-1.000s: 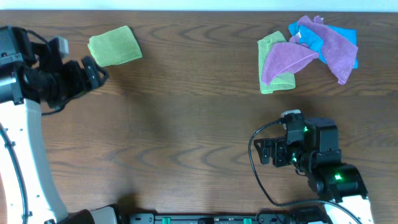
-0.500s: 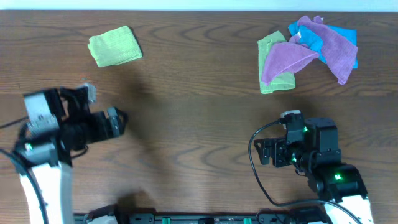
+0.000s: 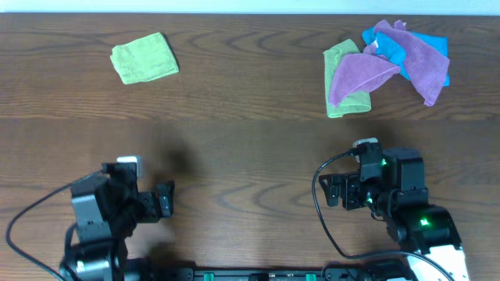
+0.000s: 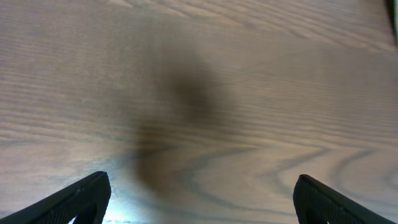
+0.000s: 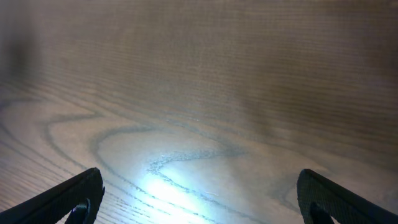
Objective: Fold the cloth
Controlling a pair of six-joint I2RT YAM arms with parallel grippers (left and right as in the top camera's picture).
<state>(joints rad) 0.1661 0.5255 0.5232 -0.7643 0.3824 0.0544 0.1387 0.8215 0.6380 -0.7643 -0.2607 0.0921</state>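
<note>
A folded green cloth (image 3: 144, 58) lies at the far left of the table. A pile of cloths lies at the far right: a green one (image 3: 341, 78) under a purple one (image 3: 361, 72), a blue one (image 3: 394, 48) and a second purple one (image 3: 423, 62). My left gripper (image 3: 166, 200) is open and empty near the front left; its wrist view shows only bare wood between the fingers (image 4: 199, 199). My right gripper (image 3: 332, 190) is open and empty near the front right, over bare wood (image 5: 199, 199).
The wooden table (image 3: 250, 148) fills the view. Black cables loop beside the right arm (image 3: 318, 195). A rail runs along the front edge (image 3: 250, 273).
My left arm has pulled back from beside the folded green cloth at the far left to the front left of the table. The right arm has not moved.
</note>
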